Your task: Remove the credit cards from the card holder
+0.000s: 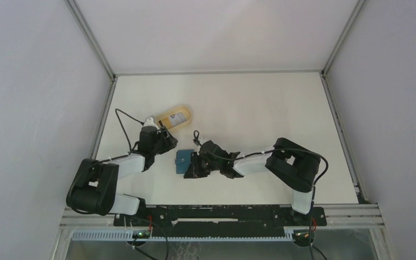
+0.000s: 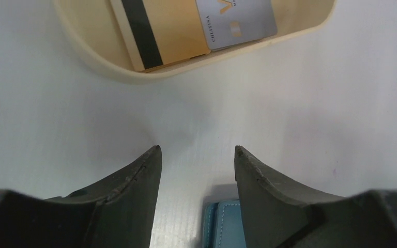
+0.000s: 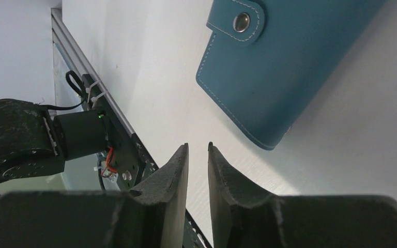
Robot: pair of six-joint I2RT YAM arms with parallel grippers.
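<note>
The card holder [image 1: 183,161] is a teal-blue wallet lying flat on the white table between the two arms. In the right wrist view the card holder [image 3: 289,62] is folded shut, its tab snapped over the edge. Two credit cards lie in the tan dish: a yellow one with a dark stripe [image 2: 160,31] and a grey one [image 2: 238,20]. My left gripper [image 2: 197,149] is open and empty, between the dish and the wallet [image 2: 225,225]. My right gripper [image 3: 198,145] sits just beside the wallet's near right corner, its jaws a narrow gap apart with nothing between them.
The tan oval dish [image 1: 176,116] stands behind the wallet, just beyond the left gripper [image 1: 168,138]. The right gripper [image 1: 192,168] lies low over the table. A metal rail [image 1: 222,208] with the arm bases runs along the near edge. White walls enclose the table.
</note>
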